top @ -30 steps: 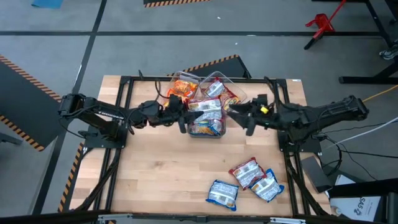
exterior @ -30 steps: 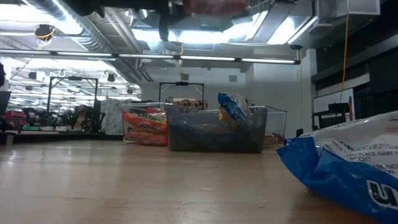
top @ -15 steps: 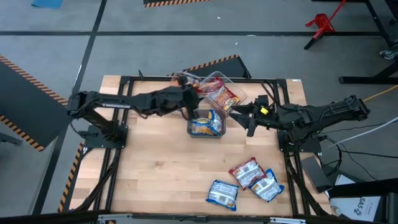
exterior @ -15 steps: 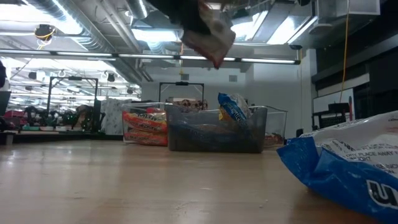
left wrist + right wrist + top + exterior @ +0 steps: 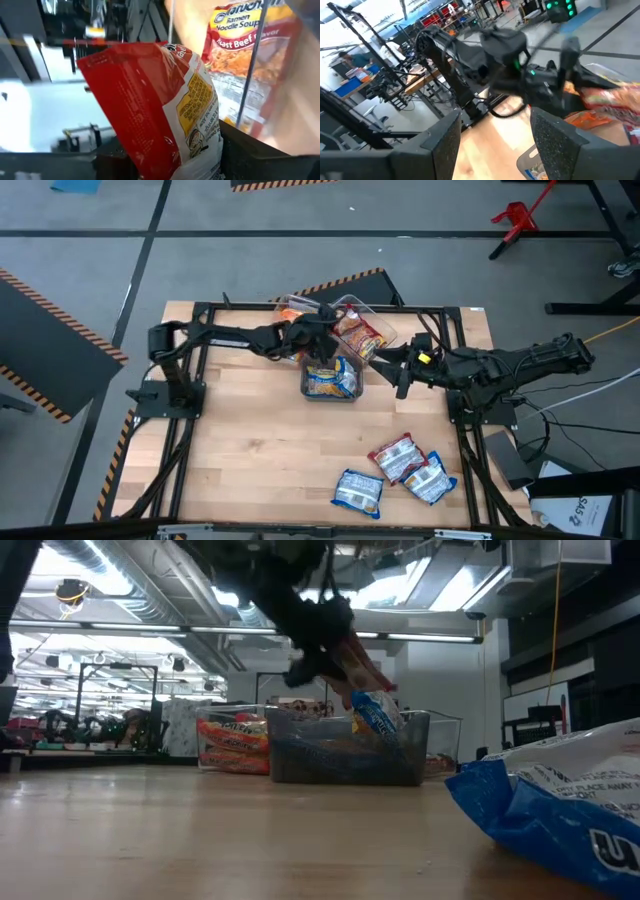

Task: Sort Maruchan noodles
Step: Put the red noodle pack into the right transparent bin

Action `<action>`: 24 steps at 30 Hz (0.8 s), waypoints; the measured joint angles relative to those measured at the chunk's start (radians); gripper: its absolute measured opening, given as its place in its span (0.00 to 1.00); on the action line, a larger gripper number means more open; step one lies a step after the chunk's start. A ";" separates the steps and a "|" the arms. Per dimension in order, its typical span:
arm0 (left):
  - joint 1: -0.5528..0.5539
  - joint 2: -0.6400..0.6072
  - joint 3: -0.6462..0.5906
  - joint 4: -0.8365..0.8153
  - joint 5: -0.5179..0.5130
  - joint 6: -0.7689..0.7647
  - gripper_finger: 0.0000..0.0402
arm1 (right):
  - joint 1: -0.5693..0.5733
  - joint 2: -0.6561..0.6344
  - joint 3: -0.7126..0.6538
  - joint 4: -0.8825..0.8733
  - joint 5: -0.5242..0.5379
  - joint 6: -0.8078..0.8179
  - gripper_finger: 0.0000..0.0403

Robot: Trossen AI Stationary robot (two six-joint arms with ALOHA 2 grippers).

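One left end effector [image 5: 322, 340] grips red-and-white packet [image 5: 165, 115].

The left gripper [image 5: 325, 340], clamped on a red-and-white packet [image 5: 160, 105], has been carried from beside the front bin [image 5: 332, 383] to above the back right bin [image 5: 372, 320]. The right gripper [image 5: 392, 370] has been narrowed slightly beside the front bin.

The table [image 5: 260, 460] is pale, matt wood planking. The packets [image 5: 400, 465] are glossy, crinkled plastic. The bins [image 5: 345, 750] are smooth plastic, the back ones clear and the front one dark grey.
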 joint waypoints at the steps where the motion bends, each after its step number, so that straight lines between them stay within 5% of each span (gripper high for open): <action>1: 0.009 0.025 0.000 0.042 0.006 0.031 0.41 | 0.000 0.000 0.000 0.000 0.007 0.000 0.55; 8: 0.059 0.109 0.002 0.159 0.075 0.221 0.41 | 0.000 0.000 0.000 0.001 0.015 0.000 0.55; 24: 0.147 0.121 0.011 0.165 0.254 0.224 0.41 | 0.000 0.000 0.000 0.000 0.015 -0.012 0.55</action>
